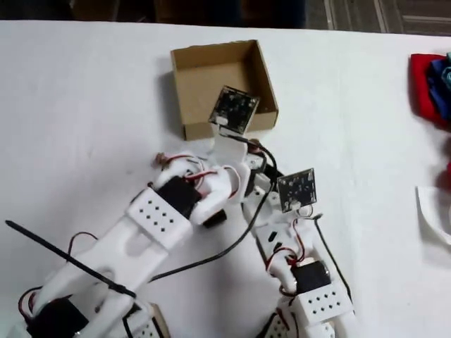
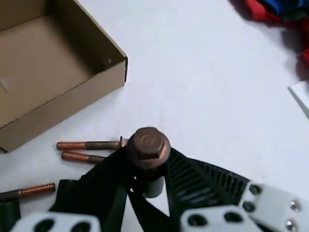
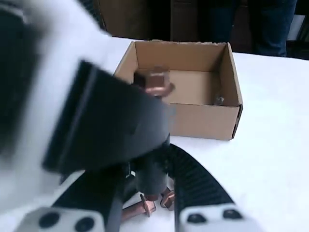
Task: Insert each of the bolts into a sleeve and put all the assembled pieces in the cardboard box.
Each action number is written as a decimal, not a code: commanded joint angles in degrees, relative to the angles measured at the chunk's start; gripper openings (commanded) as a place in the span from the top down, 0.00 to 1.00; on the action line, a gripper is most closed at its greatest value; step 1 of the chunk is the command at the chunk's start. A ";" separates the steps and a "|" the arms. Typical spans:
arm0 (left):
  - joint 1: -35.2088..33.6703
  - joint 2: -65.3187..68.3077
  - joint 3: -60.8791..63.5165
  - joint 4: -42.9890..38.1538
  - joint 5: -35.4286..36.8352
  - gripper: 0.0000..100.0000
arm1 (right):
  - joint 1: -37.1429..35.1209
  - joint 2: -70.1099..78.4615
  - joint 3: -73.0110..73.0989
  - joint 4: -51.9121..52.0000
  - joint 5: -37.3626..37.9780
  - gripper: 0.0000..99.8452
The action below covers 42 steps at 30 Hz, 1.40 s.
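High view: cardboard box [image 1: 211,88] stands open on table [image 1: 84,105]
Left gripper [image 2: 145,166]: clenched on upright bolt [image 2: 147,144]
Right gripper [image 3: 149,188]: grasping sleeve [image 3: 152,174]

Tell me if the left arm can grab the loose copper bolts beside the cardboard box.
Probably not yet: the left gripper is shut on a copper hex-headed bolt. The loose copper threaded bolts lie close by, uncovered.
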 commanded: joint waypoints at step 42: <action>-48.26 -0.09 5.85 8.53 -26.99 0.81 | 6.90 104.75 -137.93 47.60 2.11 0.98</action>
